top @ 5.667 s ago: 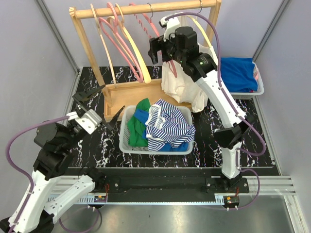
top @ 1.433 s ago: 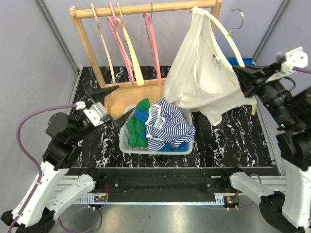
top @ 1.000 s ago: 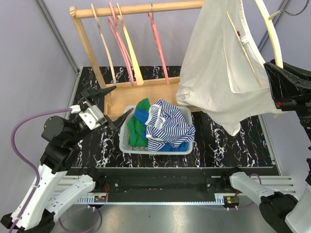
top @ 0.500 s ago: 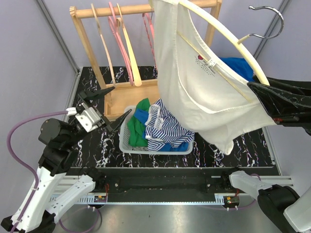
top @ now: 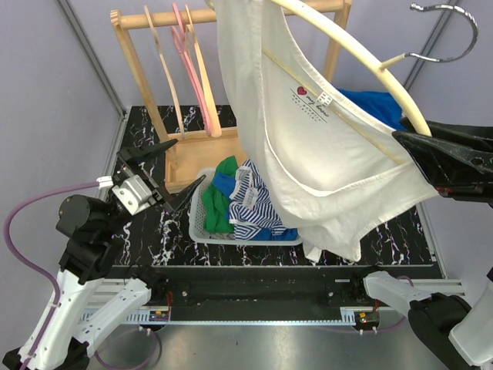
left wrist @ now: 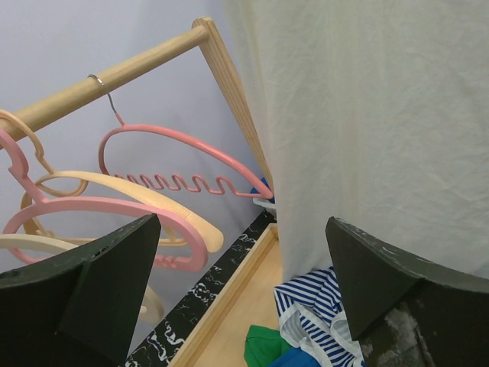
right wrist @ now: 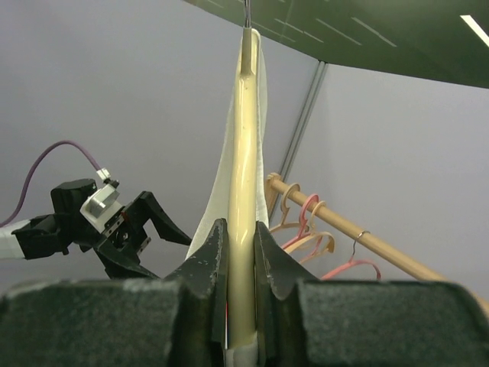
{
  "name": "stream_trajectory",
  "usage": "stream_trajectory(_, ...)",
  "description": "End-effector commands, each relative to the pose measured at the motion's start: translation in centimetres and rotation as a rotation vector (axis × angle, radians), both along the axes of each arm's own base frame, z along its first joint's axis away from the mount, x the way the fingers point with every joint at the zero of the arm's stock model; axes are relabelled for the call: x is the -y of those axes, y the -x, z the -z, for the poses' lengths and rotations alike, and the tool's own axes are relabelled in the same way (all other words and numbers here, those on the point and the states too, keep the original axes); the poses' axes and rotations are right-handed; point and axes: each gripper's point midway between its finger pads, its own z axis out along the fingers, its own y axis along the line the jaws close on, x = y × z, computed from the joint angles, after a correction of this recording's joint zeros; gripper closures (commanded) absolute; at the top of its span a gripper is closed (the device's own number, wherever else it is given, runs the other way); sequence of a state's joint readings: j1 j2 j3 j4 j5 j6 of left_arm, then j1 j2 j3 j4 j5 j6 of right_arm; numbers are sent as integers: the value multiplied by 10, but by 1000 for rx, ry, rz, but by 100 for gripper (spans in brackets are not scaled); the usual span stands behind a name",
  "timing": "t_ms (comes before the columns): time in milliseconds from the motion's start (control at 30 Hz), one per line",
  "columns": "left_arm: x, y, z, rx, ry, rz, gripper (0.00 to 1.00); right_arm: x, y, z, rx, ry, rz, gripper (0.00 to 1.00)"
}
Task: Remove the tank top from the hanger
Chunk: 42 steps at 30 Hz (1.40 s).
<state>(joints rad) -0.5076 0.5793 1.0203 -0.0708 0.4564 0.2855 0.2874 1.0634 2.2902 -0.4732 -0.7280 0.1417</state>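
Right gripper (right wrist: 241,252) pinches the cream hanger (top: 347,54) high on the right, tank top (top: 308,169) draped from it, left gripper (top: 191,159) spread wide near left: one hard tug could twist the hanger from that thin pinch.

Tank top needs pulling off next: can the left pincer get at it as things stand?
Probably yes: the left pincer is open and faces the tank top, hanging free with nothing between them.

little legible anywhere. the tank top (top: 293,177) has a printed neck mark (top: 310,105) inside its collar: a small red shape with dark lines of lettering, the top one starting 'my', the rest too small to read. the sewn white tag (top: 325,98) beside it shows no readable writing.
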Motion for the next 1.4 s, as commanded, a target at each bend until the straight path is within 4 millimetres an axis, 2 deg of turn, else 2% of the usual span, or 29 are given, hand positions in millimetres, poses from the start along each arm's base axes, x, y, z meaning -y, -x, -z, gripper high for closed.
stream_trajectory(0,-2,10,-13,45,39,24,1,3,-2,-40,142,-99,1,100)
stream_trajectory(67,-4,11,-14,49,41,18,1,8,3,-53,192,-127,13,100)
stream_trajectory(100,-4,11,-13,47,41,19,1,12,13,-61,227,-143,20,100)
stream_trajectory(133,-5,11,-14,48,43,16,1,15,10,-66,243,-158,45,100)
stream_trajectory(200,-5,12,-13,45,45,19,1,22,17,-76,283,-182,81,100)
stream_trajectory(367,-5,12,-13,44,45,18,1,34,-2,-83,309,-201,211,100)
stream_trajectory(433,-5,12,-13,43,46,19,1,32,-13,-80,292,-195,214,100)
stream_trajectory(533,-4,11,-13,40,44,20,1,25,-16,-81,295,-192,176,100)
stream_trajectory(633,-3,10,-13,33,45,29,1,22,-13,-86,319,-203,144,100)
stream_trajectory(733,-1,12,-13,21,51,45,1,20,-5,-94,356,-223,97,100)
stream_trajectory(800,1,12,-13,9,55,56,1,20,7,-100,390,-231,74,100)
stream_trajectory(833,2,13,-13,7,56,65,1,18,3,-101,381,-233,59,100)
stream_trajectory(967,7,14,-8,-28,58,100,1,20,15,-107,415,-251,35,100)
stream_trajectory(1067,10,12,-4,-30,55,113,1,18,21,-104,406,-235,18,100)
stream_trajectory(1267,11,-3,-1,-27,54,74,1,10,24,-82,351,-168,-19,100)
stream_trajectory(1367,17,-9,5,-39,51,87,1,4,13,-71,306,-140,-31,100)
